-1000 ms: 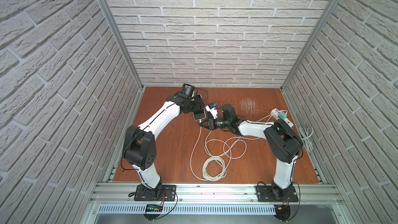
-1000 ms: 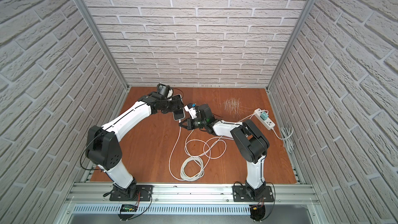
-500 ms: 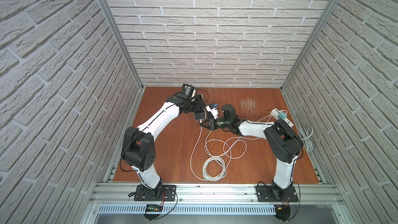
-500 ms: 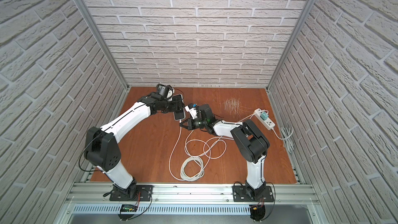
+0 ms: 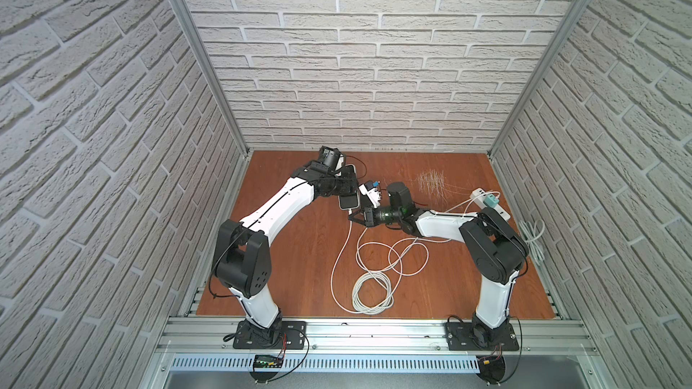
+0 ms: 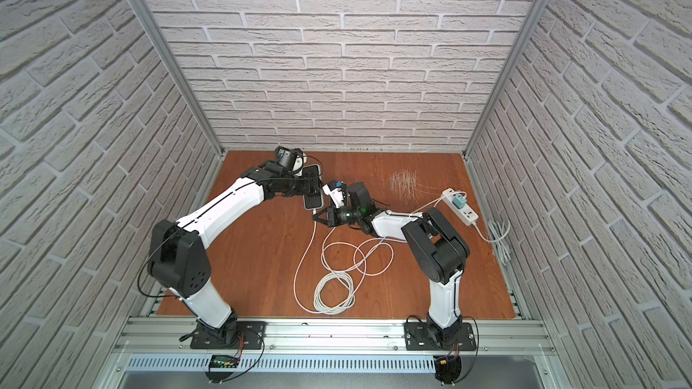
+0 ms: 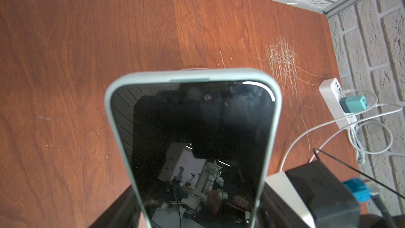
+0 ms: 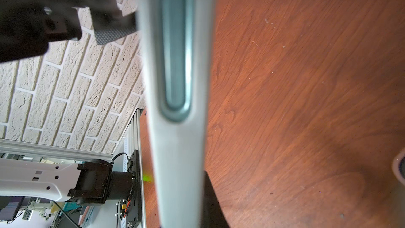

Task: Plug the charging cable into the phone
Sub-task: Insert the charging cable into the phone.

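Observation:
The phone, dark-screened in a pale grey-green case, hangs above the wooden table at the back middle. My left gripper is shut on its two long sides; the screen fills the middle of the left wrist view. The white charging cable rises from a coil to the phone's lower edge. There my right gripper is shut on the cable's end. The right wrist view shows only the phone's edge close up; the plug and port are hidden.
The cable's loose loops and coil lie on the table in front of the grippers. A white power strip with a teal charger lies at the right wall. Scratch marks mark the wood behind.

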You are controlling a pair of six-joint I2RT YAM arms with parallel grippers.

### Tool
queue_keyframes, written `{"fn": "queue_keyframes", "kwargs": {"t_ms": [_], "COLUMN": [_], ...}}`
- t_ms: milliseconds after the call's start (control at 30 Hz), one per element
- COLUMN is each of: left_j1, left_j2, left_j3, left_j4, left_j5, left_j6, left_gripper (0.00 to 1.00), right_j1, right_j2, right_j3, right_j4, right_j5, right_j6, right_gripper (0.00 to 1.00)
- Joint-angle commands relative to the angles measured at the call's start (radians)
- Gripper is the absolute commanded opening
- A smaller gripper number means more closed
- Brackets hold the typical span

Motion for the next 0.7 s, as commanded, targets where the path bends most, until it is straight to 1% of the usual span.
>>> {"fn": "queue_keyframes", "kwargs": {"t_ms": [0,433,667], "left_j1": [-0.023,-0.031,-0.046], "left_j2": [0.012,0.008,0.02], "left_j3": [0.02,-0.014,-0.018], "left_j4": [-0.031,-0.029,-0.037], "left_j5": [0.013,-0.001,-0.039], "left_j6": [0.014,0.008,0.006], "left_gripper": [0.27,0.26,0.26], "right_j1": [-0.019,-0.028,-0.031], "right_j2": [-0.054,-0.065,-0.07], "right_j3": [-0.005,-0.016,-0.026], "right_j4": [0.075,0.08,0.093], "right_j5": [0.025,0.035,0.04], "right_j6": [0.008,0.007,0.013], "right_gripper": [0.03,0.03,0.03]}}
